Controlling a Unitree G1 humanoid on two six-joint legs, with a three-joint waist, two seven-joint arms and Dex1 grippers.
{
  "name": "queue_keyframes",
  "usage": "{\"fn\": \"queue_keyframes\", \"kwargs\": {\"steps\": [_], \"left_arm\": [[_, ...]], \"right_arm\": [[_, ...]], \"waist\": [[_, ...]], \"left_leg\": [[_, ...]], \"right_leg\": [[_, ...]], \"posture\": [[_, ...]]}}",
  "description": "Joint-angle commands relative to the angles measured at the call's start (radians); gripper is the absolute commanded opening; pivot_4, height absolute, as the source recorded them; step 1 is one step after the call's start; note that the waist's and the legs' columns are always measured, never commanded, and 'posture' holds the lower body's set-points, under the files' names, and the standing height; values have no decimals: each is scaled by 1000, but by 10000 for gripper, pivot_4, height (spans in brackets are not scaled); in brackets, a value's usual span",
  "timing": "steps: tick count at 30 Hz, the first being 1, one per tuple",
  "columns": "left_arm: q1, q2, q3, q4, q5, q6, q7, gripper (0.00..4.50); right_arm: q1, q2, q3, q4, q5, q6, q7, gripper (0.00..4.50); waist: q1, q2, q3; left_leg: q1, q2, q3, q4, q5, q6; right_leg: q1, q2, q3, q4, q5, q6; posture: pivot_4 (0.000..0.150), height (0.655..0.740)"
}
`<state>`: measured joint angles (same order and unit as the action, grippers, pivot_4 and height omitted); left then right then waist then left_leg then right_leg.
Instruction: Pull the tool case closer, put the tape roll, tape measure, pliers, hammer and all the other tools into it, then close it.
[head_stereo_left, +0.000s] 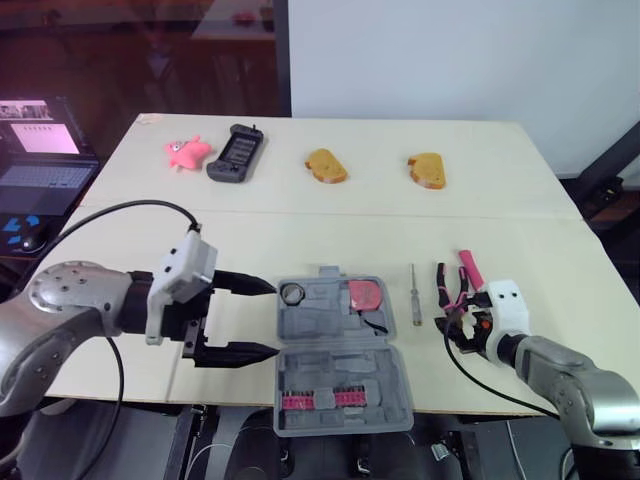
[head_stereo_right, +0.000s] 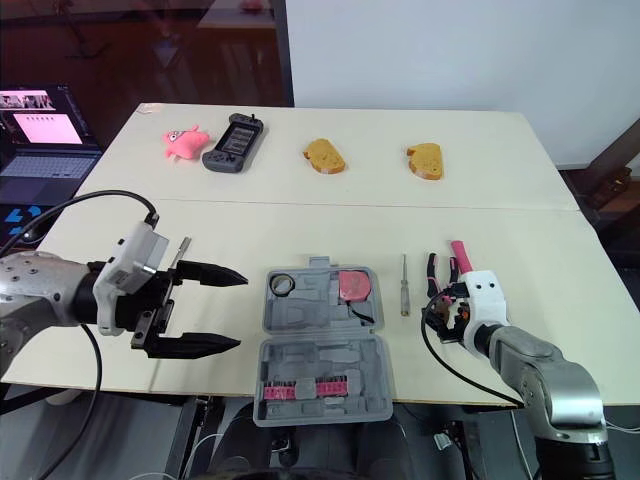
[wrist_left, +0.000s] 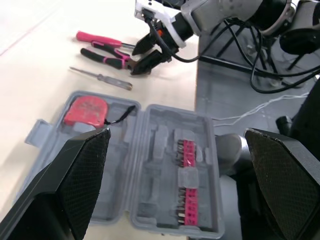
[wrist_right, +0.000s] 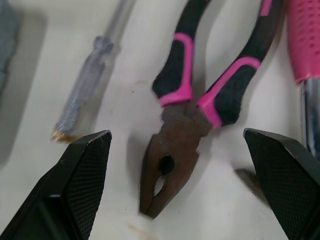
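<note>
Hammer (head_stereo_left: 468, 268): head hidden.
Case (head_stereo_left: 340, 370): overhangs table (head_stereo_left: 400, 225) edge.
Left gripper (head_stereo_left: 275, 319): spread, 9 o'clock of case.
Right gripper (head_stereo_left: 455, 328): spread over pliers (wrist_right: 182, 120).

Hammer (wrist_right: 304, 40) head mostly behind the right finger in the right wrist view; laptop (head_stereo_left: 40, 172) partly off-frame.

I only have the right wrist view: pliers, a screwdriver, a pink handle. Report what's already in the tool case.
Observer: The tool case lies open; the red tape measure and the tape roll sit in its far half.
Operator: Tell me where the left gripper is.
Observer: The left gripper is open and empty, beside the case on the robot's left.
Operator: List what lies beyond the case.
Observer: A pink toy, a black controller and two bread slices.
</note>
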<state>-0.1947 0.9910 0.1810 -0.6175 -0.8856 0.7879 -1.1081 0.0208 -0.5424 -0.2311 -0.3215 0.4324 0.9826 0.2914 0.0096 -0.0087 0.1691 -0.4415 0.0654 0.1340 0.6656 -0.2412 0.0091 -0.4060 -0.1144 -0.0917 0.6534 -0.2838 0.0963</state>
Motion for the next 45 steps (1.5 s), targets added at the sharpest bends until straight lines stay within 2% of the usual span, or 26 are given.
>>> {"fn": "queue_keyframes", "kwargs": {"steps": [1,2,5,10,19,24,33,36,39,45], "left_arm": [[5,11,32,-32,-27,2,17,45000],[5,11,32,-34,-28,3,19,45000],[4,13,32,-32,-30,3,24,45000],[3,20,34,-24,-30,-2,23,45000],[-15,15,10,-9,-19,-12,20,45000],[-23,11,1,-3,-13,-16,21,45000],[-15,3,10,11,-6,-26,25,45000],[-4,1,21,30,1,-38,21,45000],[49,5,39,58,38,-72,7,45000],[132,-4,78,82,83,-132,-1,45000]], "right_arm": [[-6,19,10,5,-11,-19,2,44590],[-7,23,13,8,-14,-19,1,44590],[-12,56,15,21,-17,-17,-14,36874],[-6,96,15,14,-29,-4,-36,12326],[-17,93,43,8,-60,-31,-20,12326],[-86,86,17,34,-59,-44,-14,12326],[-186,41,-27,-16,-28,-6,21,12326],[-232,-12,-14,-34,-20,24,52,12326],[-322,-165,107,-74,-47,2,168,12326],[-500,-367,323,-117,-67,-32,403,12326]], "waist": [[0,0,0],[0,0,0],[-1,0,0],[-7,-1,0],[-12,-1,0],[-27,0,0],[-20,0,0],[-22,0,0],[-23,2,1],[-25,3,2]], "left_leg": [[0,0,0,0,0,-1],[0,0,0,0,1,-2],[0,0,0,0,1,-2],[0,0,0,0,1,-2],[0,1,0,0,2,-3],[0,1,0,0,2,-3],[-1,0,0,-1,2,-4],[-1,0,0,-1,2,-4],[-1,0,1,-1,2,-4],[-1,1,1,-2,2,-4]], "right_leg": [[0,0,0,0,0,0],[0,0,0,0,0,0],[0,0,0,0,0,0],[0,1,0,0,0,0],[0,1,0,0,0,0],[0,1,0,1,0,0],[-1,0,0,1,0,0],[-2,0,0,1,0,0],[-2,0,0,1,0,0],[-4,1,1,2,0,-1]], "posture": [[1500,7188],[1500,7188],[1500,7188],[1500,7188],[1500,7188],[1500,7188],[1500,7188],[1500,7188],[1500,7188],[1500,7188]]}}
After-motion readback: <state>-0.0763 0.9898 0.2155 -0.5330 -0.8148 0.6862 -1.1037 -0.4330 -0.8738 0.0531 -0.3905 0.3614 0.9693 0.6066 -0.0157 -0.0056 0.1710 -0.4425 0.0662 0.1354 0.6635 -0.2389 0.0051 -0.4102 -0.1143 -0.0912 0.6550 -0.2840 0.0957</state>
